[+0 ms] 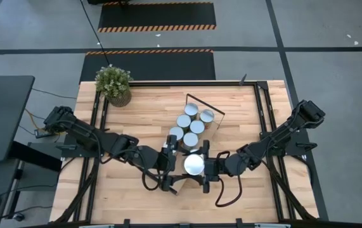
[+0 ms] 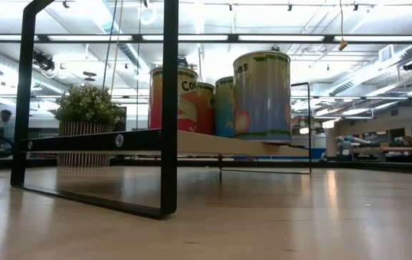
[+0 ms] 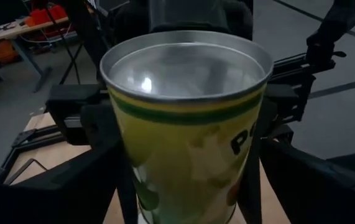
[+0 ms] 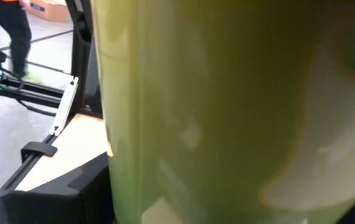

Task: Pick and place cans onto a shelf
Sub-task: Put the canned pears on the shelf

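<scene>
A: We are looking at the can (image 1: 194, 164) at the near end of the shelf (image 1: 213, 128), its silver top facing up. In the left wrist view it (image 3: 186, 124) is showing a yellow side with a green band under the rim.

B: We are seeing the right gripper (image 1: 201, 166) closed around it; in the right wrist view the can's wall (image 4: 227, 112) is filling nearly everything.

A: And the left gripper (image 1: 172, 166) is sitting just beside the same can on the other side, fingers spread wide. Whether they are touching the tin, we cannot tell.

B: We are counting six more cans (image 1: 192, 126) clustered on the board beyond the held one, standing upright and touching each other. From table height, four of them (image 2: 261, 94) are showing side by side on the shelf.

A: We are also noticing the black wire frame (image 2: 168, 108) at the shelf's end standing on the plank table (image 1: 136, 111).

B: The potted plant (image 1: 114, 83) is standing at the table's far left corner, well apart from the cans.
</scene>
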Robot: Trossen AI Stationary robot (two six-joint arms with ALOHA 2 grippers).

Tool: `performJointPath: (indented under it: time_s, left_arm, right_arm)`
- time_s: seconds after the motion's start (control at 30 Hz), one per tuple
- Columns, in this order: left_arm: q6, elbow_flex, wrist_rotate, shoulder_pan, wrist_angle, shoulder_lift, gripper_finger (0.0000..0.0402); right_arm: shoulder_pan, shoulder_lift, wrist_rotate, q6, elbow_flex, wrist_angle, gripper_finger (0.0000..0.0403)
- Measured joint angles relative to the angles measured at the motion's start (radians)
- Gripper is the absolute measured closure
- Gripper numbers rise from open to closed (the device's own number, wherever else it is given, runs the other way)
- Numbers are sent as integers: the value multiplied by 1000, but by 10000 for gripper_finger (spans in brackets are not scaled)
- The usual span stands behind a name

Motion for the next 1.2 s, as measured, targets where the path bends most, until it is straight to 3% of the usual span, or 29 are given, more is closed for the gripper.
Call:
performJointPath:
  time_s: [0.33, 0.67, 0.9, 1.03, 1.2]
  left_arm:
    - [-8, -1, -1, 7, 7, 0, 82]
    - [-2, -1, 0, 5, 12, 0, 83]
    - [1, -1, 8, 5, 20, 0, 83]
    - [5, 0, 10, 5, 19, -2, 82]
    - [16, 0, 12, 5, 17, -2, 82]
  right_arm:
    - [-19, 26, 3, -7, 0, 2, 73]
    - [31, 24, 115, -29, 9, -4, 32]
    - [42, 24, 129, -44, 51, -1, 9]
    - [41, 24, 139, -71, 53, -3, 18]
    - [41, 24, 166, -91, 54, 3, 56]
